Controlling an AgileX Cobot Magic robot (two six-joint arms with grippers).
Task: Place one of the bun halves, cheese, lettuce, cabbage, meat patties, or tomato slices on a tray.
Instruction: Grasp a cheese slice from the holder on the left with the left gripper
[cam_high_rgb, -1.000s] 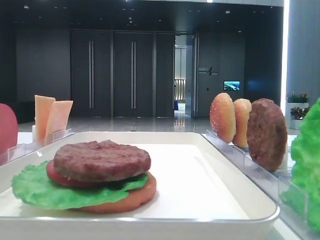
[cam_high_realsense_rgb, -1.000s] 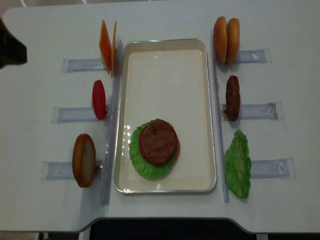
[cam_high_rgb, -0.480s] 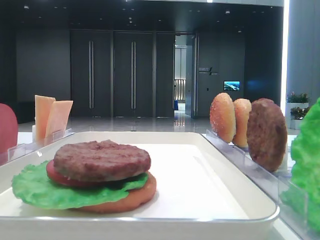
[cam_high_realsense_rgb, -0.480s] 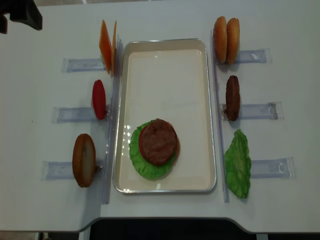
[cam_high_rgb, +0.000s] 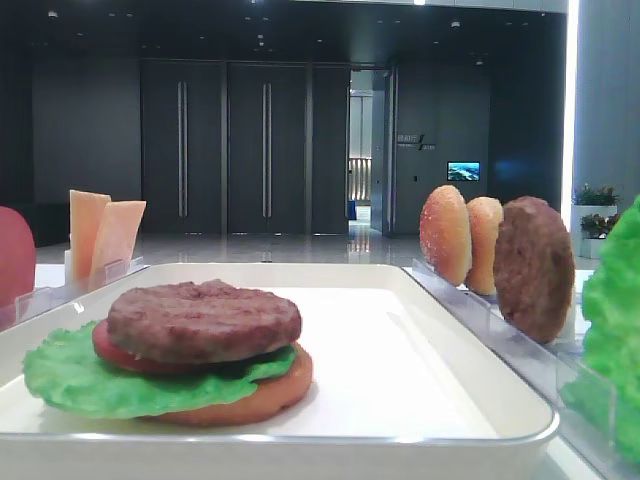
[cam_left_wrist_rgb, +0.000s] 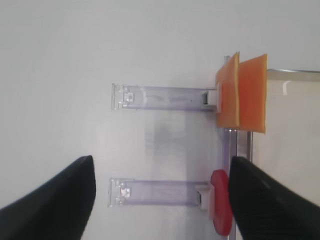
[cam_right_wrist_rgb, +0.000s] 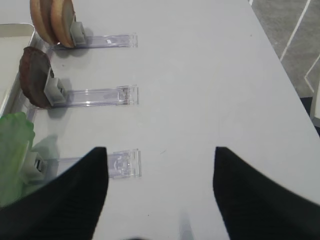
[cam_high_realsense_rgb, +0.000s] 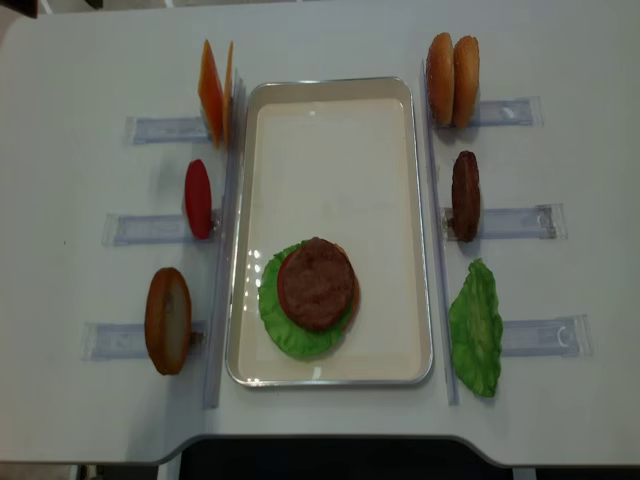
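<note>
The white tray (cam_high_realsense_rgb: 420, 230) holds a stack of lettuce, tomato and a meat patty (cam_high_realsense_rgb: 316, 283) near its front end, also seen close up (cam_high_rgb: 205, 320). Left of the tray stand two cheese slices (cam_high_realsense_rgb: 213, 92), a tomato slice (cam_high_realsense_rgb: 198, 198) and a bun half (cam_high_realsense_rgb: 168, 320). To its right are two bun halves (cam_high_realsense_rgb: 452, 66), a patty (cam_high_realsense_rgb: 465, 195) and a lettuce leaf (cam_high_realsense_rgb: 476, 327). My left gripper (cam_left_wrist_rgb: 161, 200) hangs open high near the table's far left corner. My right gripper (cam_right_wrist_rgb: 160, 185) is open over bare table, holding nothing.
Clear plastic racks (cam_high_realsense_rgb: 165, 128) hold the ingredients upright on both sides of the tray. The right wrist view shows the racks (cam_right_wrist_rgb: 100, 95) with buns (cam_right_wrist_rgb: 52, 20), patty (cam_right_wrist_rgb: 34, 77) and lettuce (cam_right_wrist_rgb: 15, 150). The table's right edge (cam_right_wrist_rgb: 290, 75) drops to the floor.
In the top view the left arm has slid up and away from the table's upper left corner until almost out of the frame. The food has not moved.
</note>
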